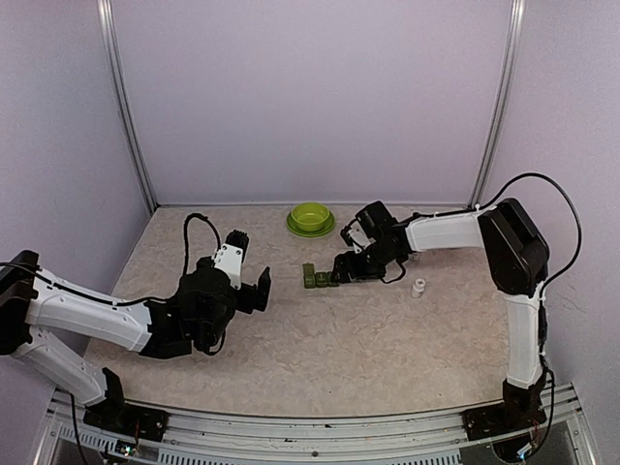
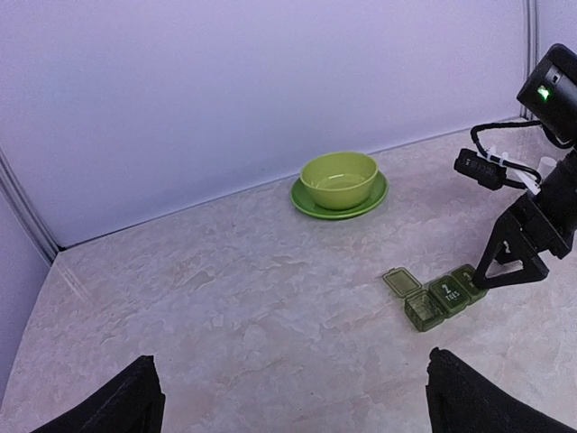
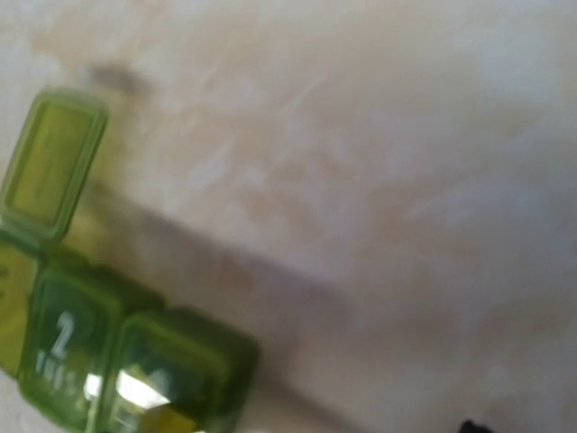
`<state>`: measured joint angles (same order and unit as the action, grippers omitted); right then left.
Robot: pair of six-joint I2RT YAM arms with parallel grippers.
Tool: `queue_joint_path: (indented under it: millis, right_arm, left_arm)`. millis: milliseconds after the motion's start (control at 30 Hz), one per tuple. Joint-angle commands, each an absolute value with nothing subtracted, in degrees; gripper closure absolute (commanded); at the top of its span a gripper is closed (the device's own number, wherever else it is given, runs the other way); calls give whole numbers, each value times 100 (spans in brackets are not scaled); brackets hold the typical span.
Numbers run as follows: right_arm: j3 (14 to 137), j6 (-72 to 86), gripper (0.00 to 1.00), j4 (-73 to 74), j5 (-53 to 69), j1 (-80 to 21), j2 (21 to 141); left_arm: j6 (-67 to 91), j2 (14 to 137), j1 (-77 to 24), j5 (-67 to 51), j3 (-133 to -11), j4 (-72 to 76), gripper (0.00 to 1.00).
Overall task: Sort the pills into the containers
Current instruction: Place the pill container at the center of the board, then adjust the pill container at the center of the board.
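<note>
- The dark green pill box [image 1: 320, 278] lies near the middle of the surface [image 1: 387, 349], a little toward the far edge, with three compartments in a row.
- The end lid [image 2: 398, 280] farthest from the right edge is flipped open and lies flat. The middle lid bears a white "2" and is down. What lies inside is too blurred to tell.
- The right arm [image 1: 513, 242] reaches in from the right edge with its wrist bent down. The right hand [image 1: 344, 268] sits low at the box's right end; it is released.
- The left arm [image 1: 87, 315] stretches low from the near left corner. The left hand [image 1: 250, 266] is released, its fingers spread wide around nothing, well apart from the box.
- A lime green bowl [image 1: 310, 218] on a matching plate [image 2: 374, 197] stands at the far edge.
- A small white bottle [image 1: 418, 288] stands toward the right edge.
</note>
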<state>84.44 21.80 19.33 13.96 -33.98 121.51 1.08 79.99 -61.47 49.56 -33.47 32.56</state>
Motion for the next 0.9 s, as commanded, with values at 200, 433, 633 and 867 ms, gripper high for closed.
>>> queue_joint_path:
  millis: [200, 433, 633, 867]
  right_arm:
    - [8344, 1848, 8, 2538, 280, -3894, 12097]
    - [8552, 1770, 0, 2818, -264, -4046, 12237]
    - [8647, 1705, 0, 3005, -796, -4096, 12318]
    - [8926, 1740, 0, 3041, -933, -4100, 12569]
  left_arm:
    - [211, 8131, -6126, 5041, -3445, 3134, 1]
    - [234, 8165, -6126, 5045, -3445, 3131, 1]
    - [211, 8170, -6126, 5051, -3445, 3144, 1]
    - [220, 8241, -6121, 5045, -3454, 3176, 1]
